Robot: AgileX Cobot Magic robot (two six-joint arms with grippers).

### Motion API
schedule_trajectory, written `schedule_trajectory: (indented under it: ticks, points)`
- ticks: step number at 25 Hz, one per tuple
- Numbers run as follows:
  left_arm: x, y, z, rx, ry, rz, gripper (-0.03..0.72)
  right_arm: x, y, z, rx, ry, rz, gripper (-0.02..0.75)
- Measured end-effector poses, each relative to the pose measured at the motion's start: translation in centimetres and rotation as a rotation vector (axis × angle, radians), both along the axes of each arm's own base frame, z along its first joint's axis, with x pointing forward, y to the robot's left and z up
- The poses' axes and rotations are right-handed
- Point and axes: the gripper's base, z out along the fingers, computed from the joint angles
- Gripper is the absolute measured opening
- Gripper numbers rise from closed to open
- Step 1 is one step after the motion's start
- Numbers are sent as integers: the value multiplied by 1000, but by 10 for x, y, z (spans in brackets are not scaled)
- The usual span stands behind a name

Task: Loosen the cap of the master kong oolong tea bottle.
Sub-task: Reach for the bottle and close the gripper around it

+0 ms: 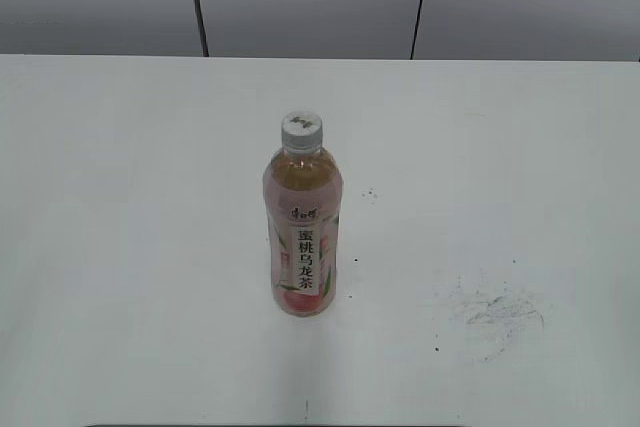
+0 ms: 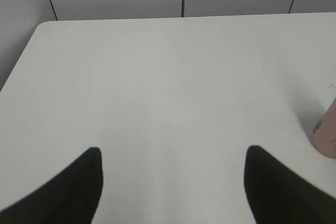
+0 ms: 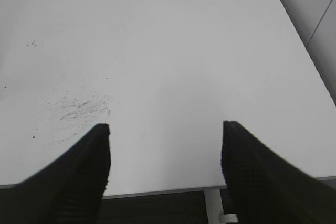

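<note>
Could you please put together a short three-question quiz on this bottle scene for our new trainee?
1. True or false: the cap is on the master kong oolong tea bottle, which stands upright on the white table.
2. Which state fits the left gripper and the right gripper? A) both open and empty; B) left shut on the cap; C) right shut on the bottle.
3. Fill in: in the exterior view, the dark scuff marks lie to the ____ of the bottle.

Key: 1 true; 2 A; 3 right.
</note>
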Motion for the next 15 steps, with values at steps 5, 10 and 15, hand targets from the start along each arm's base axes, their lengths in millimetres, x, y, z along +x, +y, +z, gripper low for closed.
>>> schedule_trajectory:
  ticks: [5, 10, 15]
  points:
    - [0, 0, 0, 0, 0, 0, 499, 0, 0, 0, 0, 0, 0, 501]
    - [0, 0, 0, 0, 0, 0, 499, 0, 0, 0, 0, 0, 0, 501]
    - [0, 0, 0, 0, 0, 0, 499, 0, 0, 0, 0, 0, 0, 501]
